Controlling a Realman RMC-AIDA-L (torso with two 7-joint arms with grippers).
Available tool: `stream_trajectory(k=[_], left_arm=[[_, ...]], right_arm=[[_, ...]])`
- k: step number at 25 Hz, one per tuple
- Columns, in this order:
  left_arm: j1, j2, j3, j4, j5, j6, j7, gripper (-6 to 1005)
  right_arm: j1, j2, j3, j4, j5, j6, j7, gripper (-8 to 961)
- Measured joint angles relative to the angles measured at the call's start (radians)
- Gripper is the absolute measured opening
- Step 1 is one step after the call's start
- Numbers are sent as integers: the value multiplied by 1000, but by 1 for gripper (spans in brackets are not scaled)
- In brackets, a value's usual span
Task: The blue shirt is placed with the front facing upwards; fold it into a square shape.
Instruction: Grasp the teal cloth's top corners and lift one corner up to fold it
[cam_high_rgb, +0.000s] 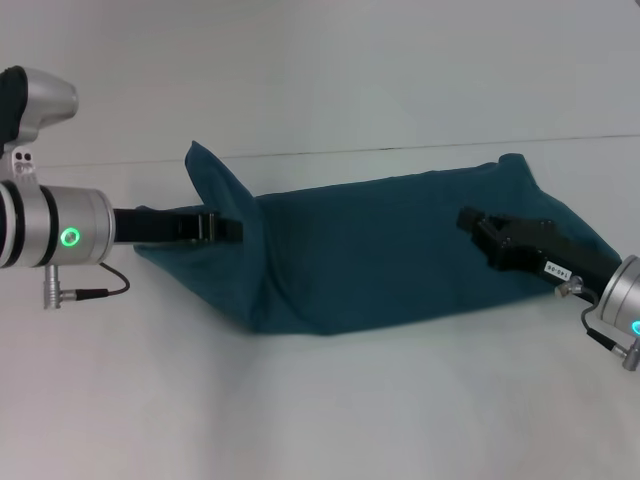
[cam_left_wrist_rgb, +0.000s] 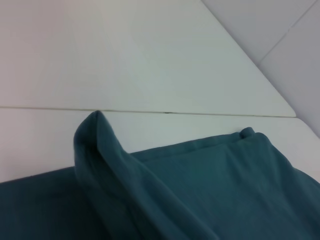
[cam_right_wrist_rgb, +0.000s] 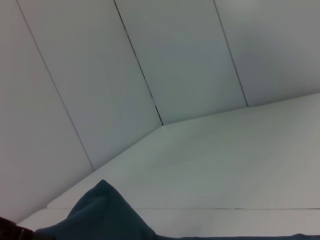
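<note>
Head view, my widest look: the blue shirt (cam_high_rgb: 380, 250) lies across the middle of the white worktop (cam_high_rgb: 320, 420) as a long band running from 9 o'clock to 3 o'clock, no print showing on the exposed face. A flap of cloth stands up in a peak near its 10 o'clock end.

Left hand (cam_high_rgb: 225, 229) comes in from 9 o'clock, its tip in front of that raised flap; no fabric drapes over it. I read it as pinched closed on the shirt, and the fingertips themselves are in view.

Right hand (cam_high_rgb: 480, 228) reaches in from 4 o'clock and is held above the table at the shirt's 3 o'clock end. I cannot tell whether its fingers are spread or closed.

Left wrist view gives what the head view does not: the raised fold seen close, a doubled edge of the shirt (cam_left_wrist_rgb: 150, 190) rising to a rounded peak, with a small bump of cloth at the far corner. No fingers in it.

Right wrist view shows mostly wall panels and worktop (cam_right_wrist_rgb: 225, 170), with only one dark peak of shirt (cam_right_wrist_rgb: 102, 215) at the edge of the picture.
</note>
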Motion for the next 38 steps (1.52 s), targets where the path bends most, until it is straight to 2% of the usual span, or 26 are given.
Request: stream_trajectory(k=[10, 14, 20, 24, 31, 34, 38], left_arm=[[48, -15, 0, -19, 7, 21, -13, 39], [87, -1, -7, -18, 9, -12, -46, 46], [135, 44, -18, -2, 10, -54, -95, 56], [166, 49, -22, -30, 9, -65, -105, 63], [173, 47, -17, -50, 21, -66, -109, 216], [173, 45, -20, -57, 69, -79, -135, 281], [178, 38, -15, -80, 134, -83, -172, 416]], right_arm=[[-2, 0, 0, 11, -2, 2, 0, 27], [-2, 0, -1, 12, -2, 2, 0, 27], [2, -1, -3, 12, -2, 2, 0, 27], [5, -3, -3, 12, -2, 4, 0, 29], [7, -2, -10, 12, -2, 11, 0, 28], [3, -2, -12, 12, -2, 11, 0, 28], [-1, -4, -12, 12, -1, 12, 0, 28]])
